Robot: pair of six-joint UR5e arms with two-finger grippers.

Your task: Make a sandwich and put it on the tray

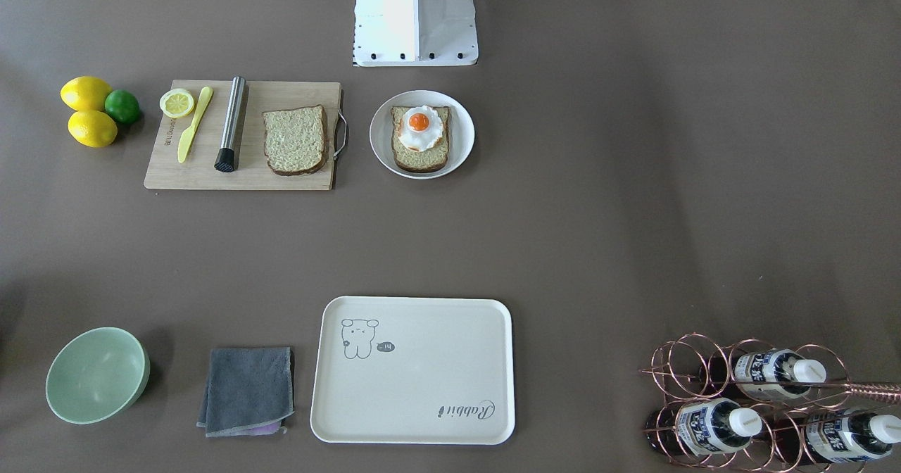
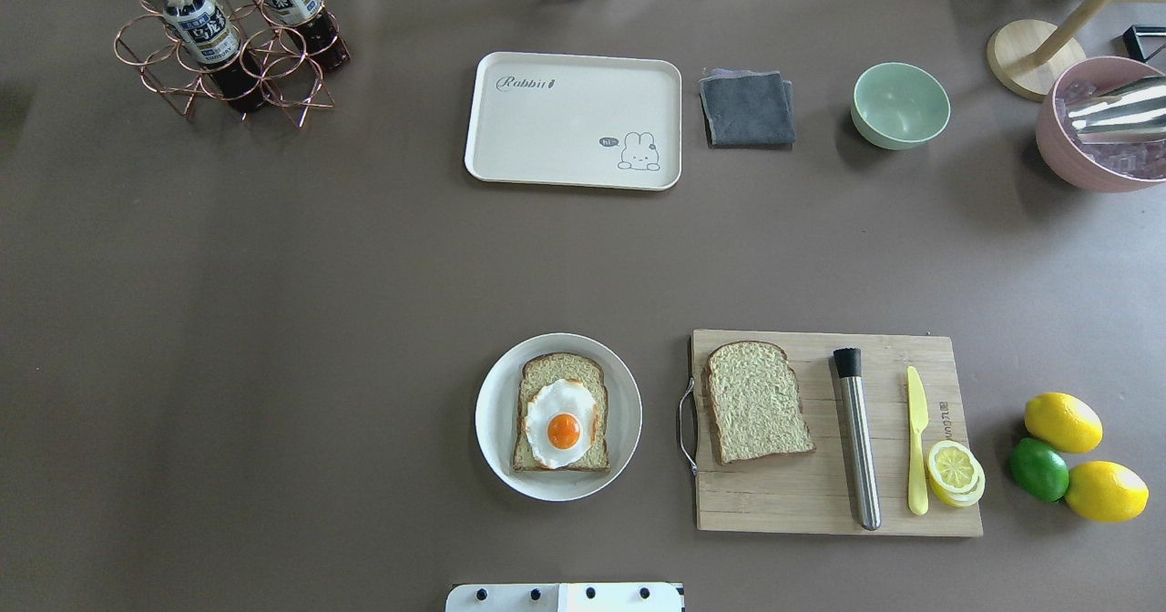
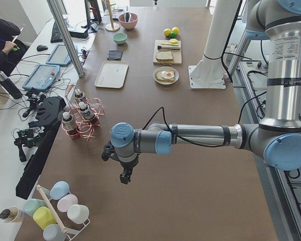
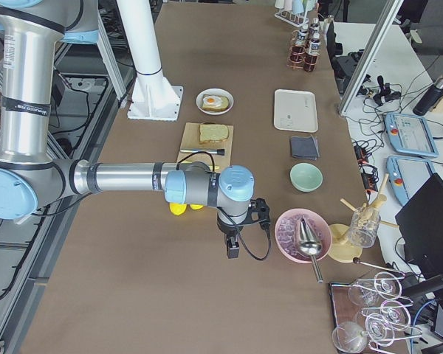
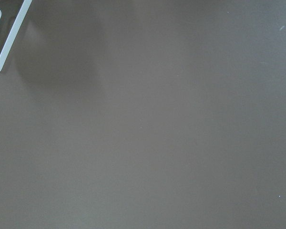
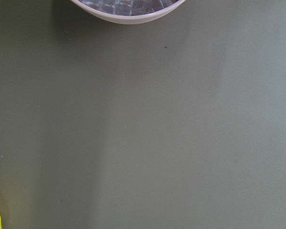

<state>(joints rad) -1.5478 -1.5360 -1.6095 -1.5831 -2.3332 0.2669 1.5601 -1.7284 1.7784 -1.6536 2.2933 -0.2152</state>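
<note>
We judge the loose bread slice (image 2: pixel 758 402) light, soft and crushable, so pinch it gently at a crust edge. Left pincer (image 3: pixel 125 177) and right pincer (image 4: pixel 232 249): we cannot tell whether parted or clenched.

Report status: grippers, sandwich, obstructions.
Left gripper, right gripper out at table ends, state unclear. Egg on slice on plate; second slice on board. Cloth beside tray, apart.
</note>
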